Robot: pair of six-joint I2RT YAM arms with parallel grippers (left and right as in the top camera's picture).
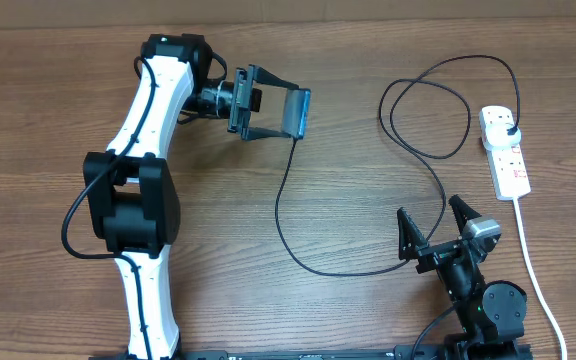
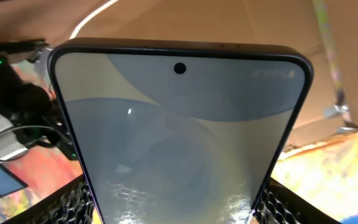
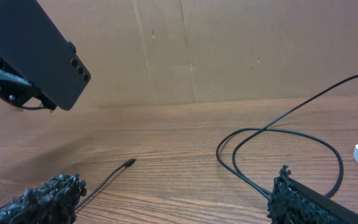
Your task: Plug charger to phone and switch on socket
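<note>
Nearest, the right hand (image 1: 428,207) stands spread and empty over the wooden counter (image 1: 348,320), its black fingers (image 3: 48,196) cropped in the wrist view. The long thin black charger cable (image 1: 280,205) loops past it, its small connector tip (image 3: 129,163) lying loose on the wood. Beyond, the left hand (image 1: 294,113) clamps the slim black-edged phone (image 2: 179,137) clear of the counter, lower end unseen. Far right, the narrow white power strip (image 1: 506,152) carries the black plug (image 1: 508,128); switch positions unreadable.
</note>
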